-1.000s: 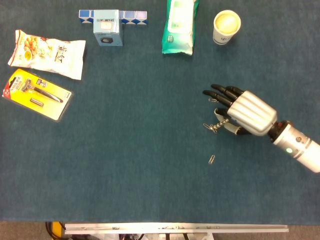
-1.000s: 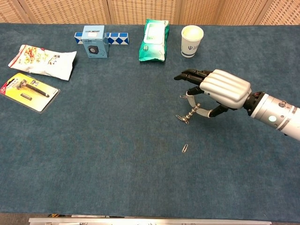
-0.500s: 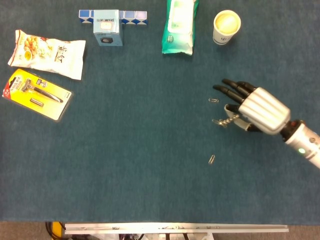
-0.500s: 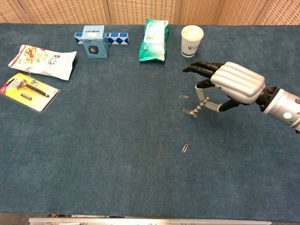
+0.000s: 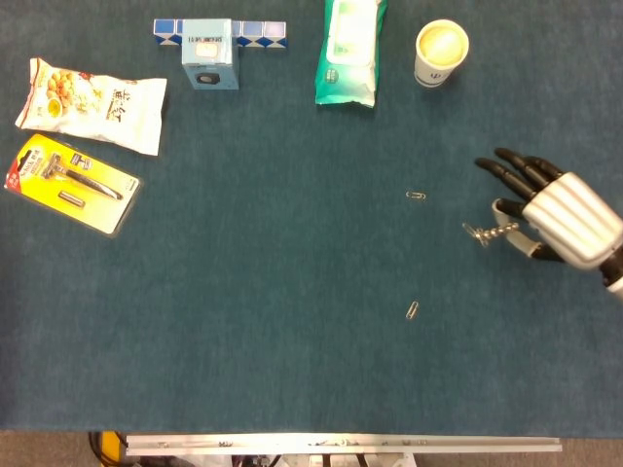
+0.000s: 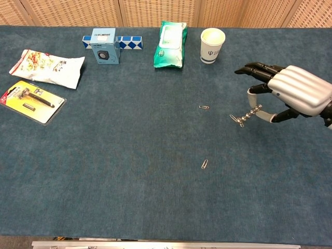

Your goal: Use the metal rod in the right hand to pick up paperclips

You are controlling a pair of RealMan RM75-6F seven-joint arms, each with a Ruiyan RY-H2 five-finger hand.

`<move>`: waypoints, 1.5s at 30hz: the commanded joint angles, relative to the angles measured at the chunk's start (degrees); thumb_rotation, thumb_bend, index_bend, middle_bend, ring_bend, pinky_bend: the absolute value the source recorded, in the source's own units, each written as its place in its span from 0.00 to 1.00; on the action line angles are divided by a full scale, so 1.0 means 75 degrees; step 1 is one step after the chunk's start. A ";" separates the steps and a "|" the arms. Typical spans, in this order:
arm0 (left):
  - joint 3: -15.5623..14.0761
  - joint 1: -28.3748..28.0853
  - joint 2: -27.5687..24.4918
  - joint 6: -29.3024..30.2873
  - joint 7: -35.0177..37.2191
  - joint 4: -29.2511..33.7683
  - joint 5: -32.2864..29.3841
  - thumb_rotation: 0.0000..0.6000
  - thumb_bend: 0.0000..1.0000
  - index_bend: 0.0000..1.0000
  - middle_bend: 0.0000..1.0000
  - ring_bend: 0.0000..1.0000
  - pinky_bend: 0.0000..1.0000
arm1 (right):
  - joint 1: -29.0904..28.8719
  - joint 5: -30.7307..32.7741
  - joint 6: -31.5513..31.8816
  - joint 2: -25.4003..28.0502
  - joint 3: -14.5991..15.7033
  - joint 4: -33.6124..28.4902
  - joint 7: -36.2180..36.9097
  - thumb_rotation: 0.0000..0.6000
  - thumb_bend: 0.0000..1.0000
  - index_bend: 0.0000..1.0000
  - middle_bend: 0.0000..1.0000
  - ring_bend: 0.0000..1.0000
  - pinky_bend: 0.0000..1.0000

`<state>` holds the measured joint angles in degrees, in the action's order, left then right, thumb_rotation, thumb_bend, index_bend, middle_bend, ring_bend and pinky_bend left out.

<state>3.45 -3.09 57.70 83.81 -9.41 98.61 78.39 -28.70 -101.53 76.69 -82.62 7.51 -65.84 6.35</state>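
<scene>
My right hand (image 5: 560, 216) (image 6: 291, 94) is at the far right, above the blue cloth, and pinches a short beaded metal rod (image 5: 498, 231) (image 6: 252, 113) that points left. A paperclip (image 5: 474, 233) (image 6: 236, 121) hangs at the rod's tip. One loose paperclip (image 5: 416, 196) (image 6: 204, 107) lies on the cloth left of the hand. Another loose paperclip (image 5: 413, 310) (image 6: 205, 164) lies nearer the front edge. The left hand shows in neither view.
At the back stand a paper cup (image 5: 441, 51) (image 6: 212, 44), a green wipes pack (image 5: 349, 49) and a blue box with a folded cube puzzle (image 5: 216, 43). A snack bag (image 5: 92, 102) and a yellow razor pack (image 5: 71, 181) lie at the left.
My right hand has moved right and lifted away, carrying the rod with a paperclip on its tip. The paperclip near its fingers stays on the cloth, uncovered.
</scene>
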 commanded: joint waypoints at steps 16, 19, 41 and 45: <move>0.0006 -0.0005 0.0001 0.0017 0.0008 0.0001 -0.0026 1.00 0.25 0.25 0.05 0.10 0.16 | 0.0482 0.0294 -0.0155 -0.0022 0.0065 0.0526 0.0081 1.00 0.32 0.61 0.11 0.05 0.23; 0.0002 -0.0004 -0.0002 0.0018 0.0011 0.0003 -0.0024 1.00 0.25 0.25 0.05 0.10 0.16 | 0.0542 0.0346 -0.0153 0.0014 0.0032 0.0536 0.0029 1.00 0.31 0.57 0.11 0.05 0.23; -0.0054 -0.0042 0.0066 -0.0029 -0.0154 0.0004 0.0021 1.00 0.25 0.25 0.05 0.10 0.16 | 0.1311 0.1129 0.0212 0.1065 -0.0455 -0.1211 -0.2572 1.00 0.15 0.38 0.10 0.04 0.23; -0.0073 -0.0050 0.0080 -0.0027 -0.0198 0.0025 0.0065 1.00 0.25 0.25 0.05 0.10 0.16 | 0.1592 0.1561 0.0323 0.1438 -0.0604 -0.2076 -0.3431 1.00 0.15 0.38 0.10 0.04 0.23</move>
<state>2.91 -3.47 58.29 83.60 -10.89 98.79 78.87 -18.84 -92.63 78.06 -74.37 4.23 -76.74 -14.72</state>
